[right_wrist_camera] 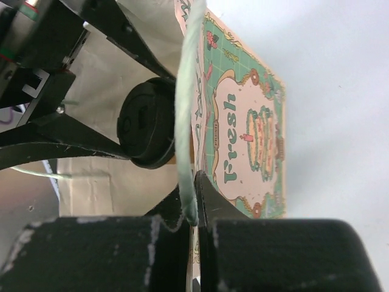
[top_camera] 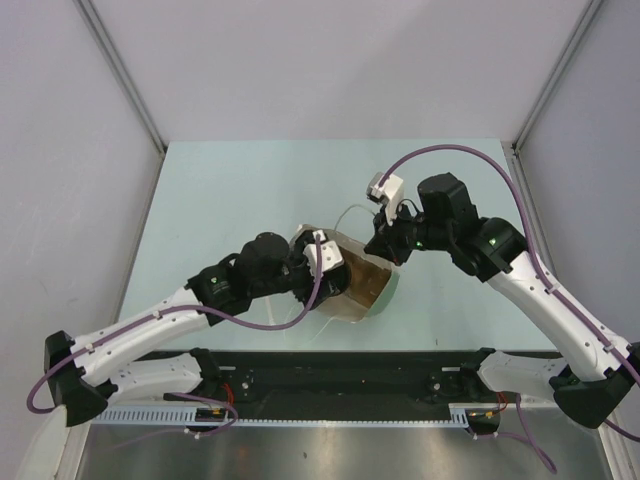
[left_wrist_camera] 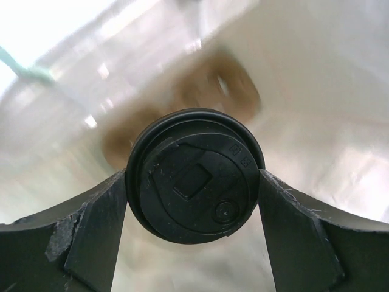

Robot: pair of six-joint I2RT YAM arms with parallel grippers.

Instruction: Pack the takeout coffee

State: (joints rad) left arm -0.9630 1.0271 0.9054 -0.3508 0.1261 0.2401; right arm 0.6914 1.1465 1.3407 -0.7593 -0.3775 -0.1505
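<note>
Black-lidded takeout coffee (left_wrist_camera: 194, 173) — in left hand (left_wrist_camera: 193, 185)

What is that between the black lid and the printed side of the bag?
A pale green cord runs between lid and bag, in the right wrist view; the right gripper pinches the bag's rim.

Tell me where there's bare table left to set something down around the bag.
Bare table lies along the far edge behind the bag, and at the far left beyond the left arm. The middle is crowded: left gripper with the takeout coffee and right gripper meet at the bag.
</note>
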